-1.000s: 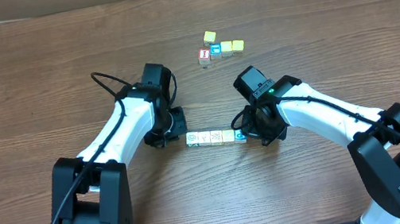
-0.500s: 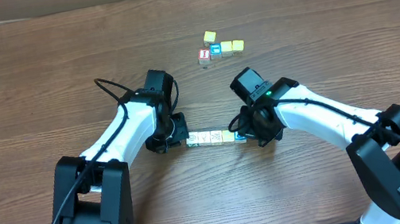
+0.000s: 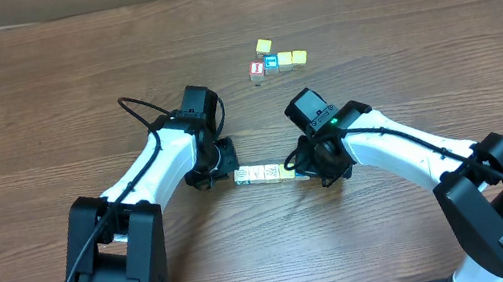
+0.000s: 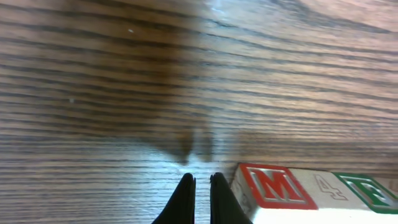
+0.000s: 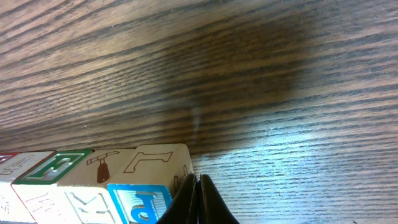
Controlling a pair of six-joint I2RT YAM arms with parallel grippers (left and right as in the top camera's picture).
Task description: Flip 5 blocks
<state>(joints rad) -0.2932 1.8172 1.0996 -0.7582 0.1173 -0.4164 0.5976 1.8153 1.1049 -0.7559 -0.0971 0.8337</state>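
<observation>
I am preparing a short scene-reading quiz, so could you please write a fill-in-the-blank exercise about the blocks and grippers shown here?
The row of blocks lies ____ the left gripper and the right gripper.
Both grippers have their jaws ____.
In the left wrist view, the end block nearest the gripper shows a red letter ____.
Missing words: between; shut; M.

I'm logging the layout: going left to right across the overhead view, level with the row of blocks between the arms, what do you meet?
left gripper → row of blocks → right gripper
</observation>
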